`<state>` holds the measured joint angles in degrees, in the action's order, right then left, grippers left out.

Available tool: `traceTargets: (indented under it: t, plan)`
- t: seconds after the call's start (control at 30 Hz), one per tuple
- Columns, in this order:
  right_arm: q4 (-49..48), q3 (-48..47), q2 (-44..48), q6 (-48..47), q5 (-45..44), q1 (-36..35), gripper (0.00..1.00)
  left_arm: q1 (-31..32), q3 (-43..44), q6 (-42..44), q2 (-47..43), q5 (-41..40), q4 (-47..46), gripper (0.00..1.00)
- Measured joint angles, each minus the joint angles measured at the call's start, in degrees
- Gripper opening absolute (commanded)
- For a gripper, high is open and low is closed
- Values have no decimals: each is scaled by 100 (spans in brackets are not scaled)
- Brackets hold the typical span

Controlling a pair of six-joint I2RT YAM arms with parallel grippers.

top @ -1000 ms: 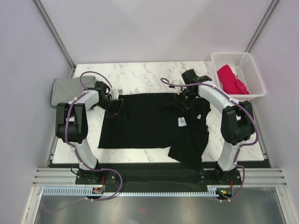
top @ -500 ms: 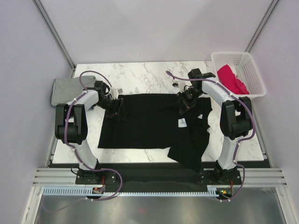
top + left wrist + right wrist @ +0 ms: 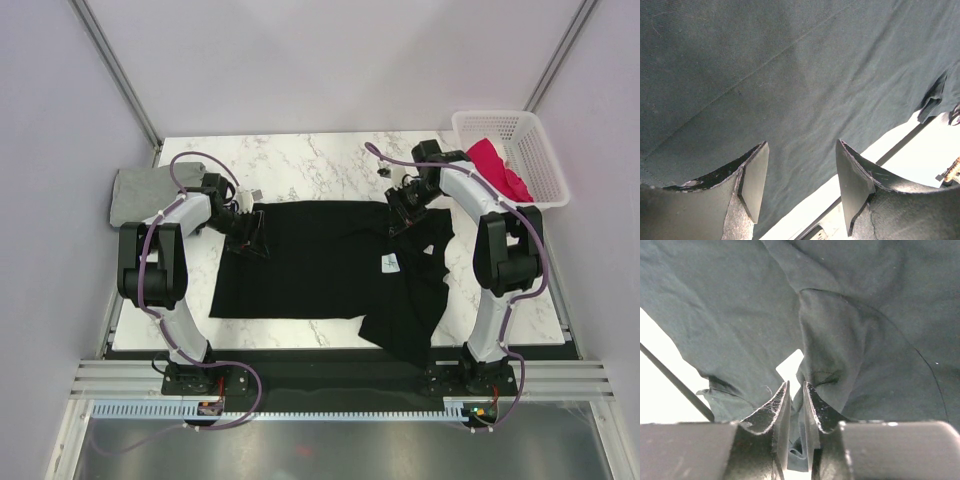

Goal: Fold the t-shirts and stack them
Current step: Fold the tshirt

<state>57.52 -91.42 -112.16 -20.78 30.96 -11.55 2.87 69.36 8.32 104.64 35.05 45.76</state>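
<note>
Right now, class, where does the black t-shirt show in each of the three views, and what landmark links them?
Top external: black t-shirt spread across the middle.
Left wrist: fills the picture behind the open left fingers.
Right wrist: fills most of it, pinched by the right fingers.
Shared landmark: white table beside its edge.

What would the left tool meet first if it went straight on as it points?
The black t-shirt: cloth fills the view ahead of the open left tool, though the gap to it is unclear.

Left claw (image 3: 800, 175) open wide, arm bent inward; right claw (image 3: 796, 390) pinched nearly shut, arm extended forward.
</note>
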Motion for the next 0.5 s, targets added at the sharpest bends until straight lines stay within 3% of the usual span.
traceTargets:
  t: [0.5]
  plan:
    - [-133,131,-160,-46,-498,-94,29,0,0,0,0,-2,0,63]
